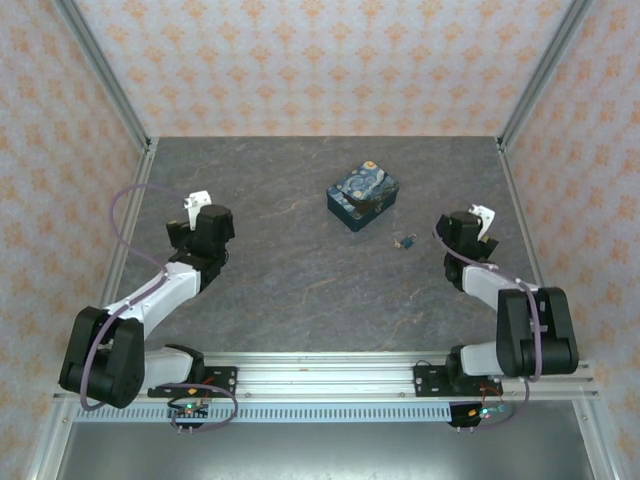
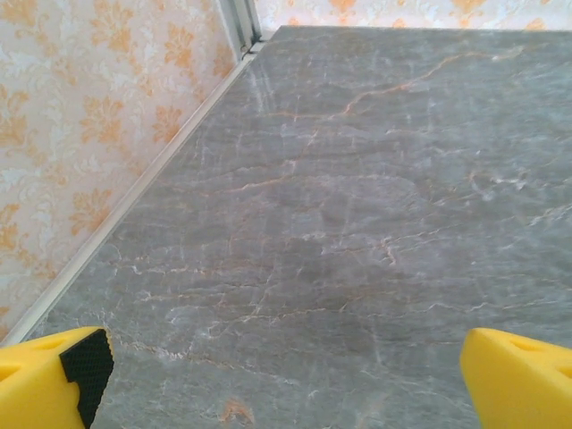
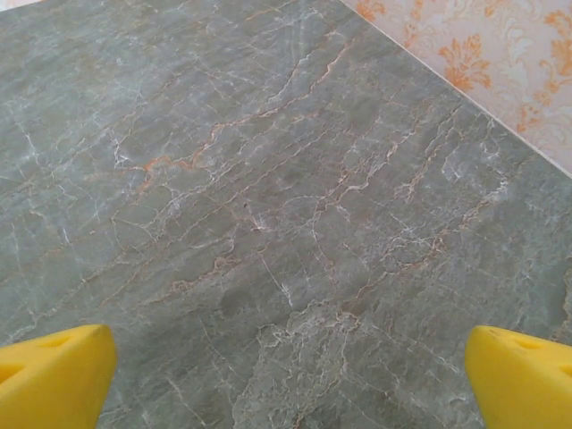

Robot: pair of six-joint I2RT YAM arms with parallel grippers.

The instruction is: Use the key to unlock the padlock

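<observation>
Tabletop of grey veined stone carries few things. A dark blue starry box stands back of centre, turned at an angle. The key and padlock lie just off the box's near right corner, apart from it, the key just left of the padlock. The right arm sits near the padlock on its right, with bare stone between them and the box off to the side. The left arm is well apart on the far left. The right claw is spread wide, its yellow fingertips at the bottom corners of its wrist view, holding nothing over bare stone. The left claw is also spread wide and holds nothing, close to the orange-patterned wall on its left. A metal rail runs along the near edge.
</observation>
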